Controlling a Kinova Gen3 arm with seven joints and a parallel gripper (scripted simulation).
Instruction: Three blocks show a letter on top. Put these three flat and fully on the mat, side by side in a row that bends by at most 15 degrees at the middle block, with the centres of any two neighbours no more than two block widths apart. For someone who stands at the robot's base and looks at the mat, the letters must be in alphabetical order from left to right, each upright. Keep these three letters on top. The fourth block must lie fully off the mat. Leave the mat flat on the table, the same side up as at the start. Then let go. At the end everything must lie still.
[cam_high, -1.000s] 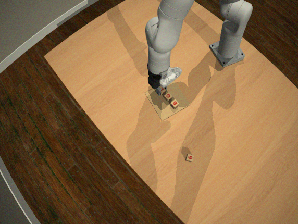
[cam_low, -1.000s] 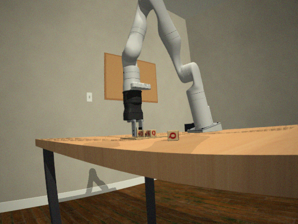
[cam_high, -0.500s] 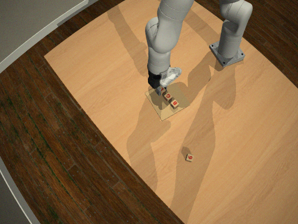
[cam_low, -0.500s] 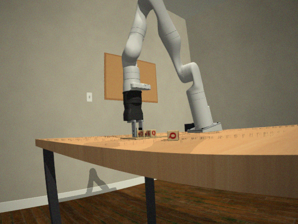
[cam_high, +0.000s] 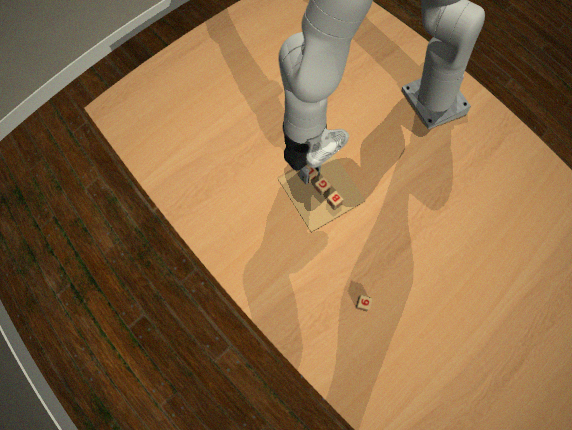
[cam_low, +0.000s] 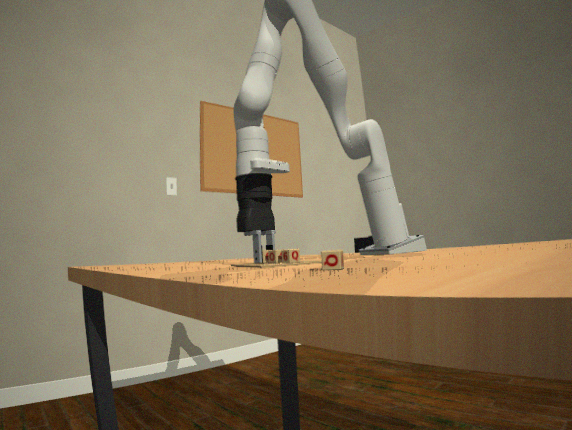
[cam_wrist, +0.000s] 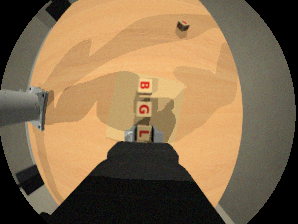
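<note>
Three wooden blocks with red letters stand in a straight row on the tan mat (cam_high: 320, 220) (cam_wrist: 122, 90). In the wrist view they read B (cam_wrist: 145, 86) (cam_high: 335, 199), G (cam_wrist: 143, 109) (cam_high: 322, 185) and L (cam_wrist: 143, 132) (cam_high: 312, 172), each a clear gap away from its neighbour. The row also shows low in the side view, near the L block (cam_low: 270, 256). My gripper (cam_wrist: 144, 130) (cam_high: 308, 175) (cam_low: 263, 259) points straight down, with a finger on each side of the L block, which rests on the mat. The fourth block (cam_high: 364, 302) (cam_low: 332, 260) (cam_wrist: 183, 26), showing a 6, lies alone on the table, well off the mat.
The robot's base (cam_high: 436, 107) (cam_low: 392, 245) (cam_wrist: 37, 107) is bolted to the table behind the mat. The arm rises over the mat and casts broad shadows. The table's front edge (cam_low: 300, 300) is far from the blocks.
</note>
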